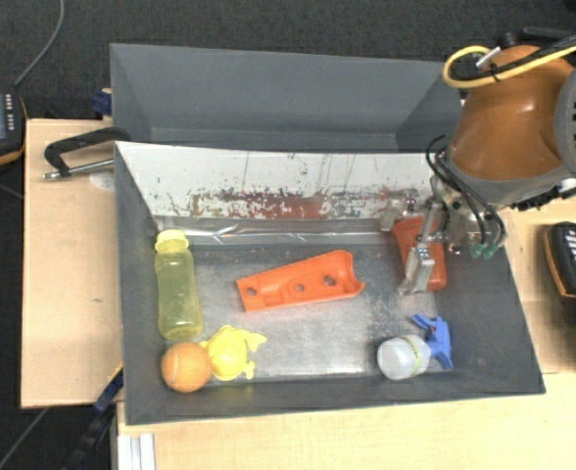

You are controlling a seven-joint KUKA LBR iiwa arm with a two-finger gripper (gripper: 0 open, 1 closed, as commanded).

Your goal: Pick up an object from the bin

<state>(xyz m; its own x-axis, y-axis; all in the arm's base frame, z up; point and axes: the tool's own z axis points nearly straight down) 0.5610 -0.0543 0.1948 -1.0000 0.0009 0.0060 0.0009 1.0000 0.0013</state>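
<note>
Red block (406, 239) by right wall (496, 326) — open floor leftward.

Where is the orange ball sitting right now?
In the camera view, the orange ball lies in the lower-left corner of the bin, just below the yellow bottle, with the yellow toy right beside it on its right.

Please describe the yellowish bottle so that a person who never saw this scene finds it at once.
Look at the grey bin, along its left wall. The bottle lies there lengthwise, cap toward the back. It is translucent pale yellow and long, unlike the round orange ball and the bright yellow toy just beyond its base.
</note>
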